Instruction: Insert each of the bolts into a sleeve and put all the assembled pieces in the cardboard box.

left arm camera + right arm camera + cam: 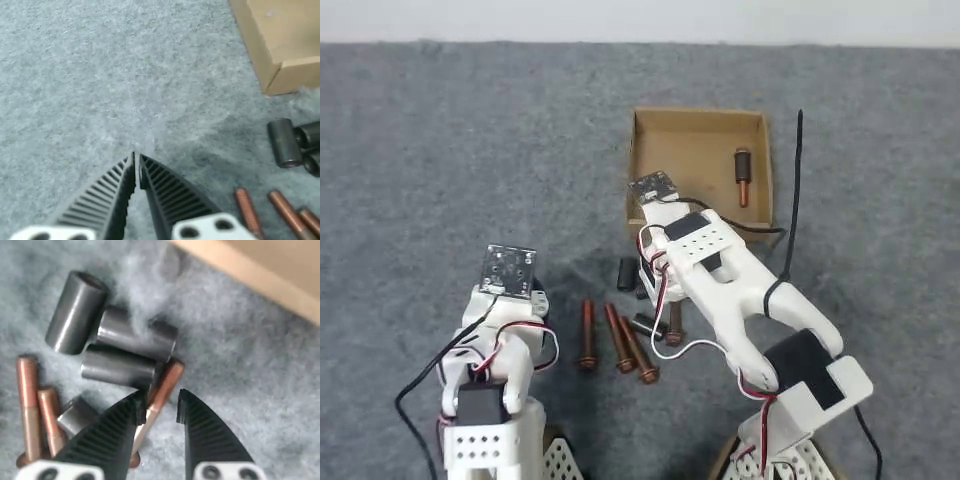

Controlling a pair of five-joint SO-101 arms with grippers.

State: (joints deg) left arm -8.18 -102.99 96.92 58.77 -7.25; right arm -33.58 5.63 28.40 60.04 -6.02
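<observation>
Right claw (159,407): jaws apart, 1 bolt (166,382) lying between them. Judged not yet clamped.
Bolt axis: nearly in line with the claw, slightly skewed. Far end touches a sleeve.
Sleeves (117,367): 3 bunched just beyond the right claw. A 4th lies beside it against other bolts.
Left claw (137,159): tips together, holding nothing, over bare table (100,75), well apart from the pile.
Loose bolts (618,338): 3 side by side on the table between the 2 arms.
Cardboard box (700,114): just beyond the right arm, 1 assembled piece (743,177) inside.
Nearer arm: right.
Judgement: closing should pinch the shank across its width. The touching sleeve may get nudged.
</observation>
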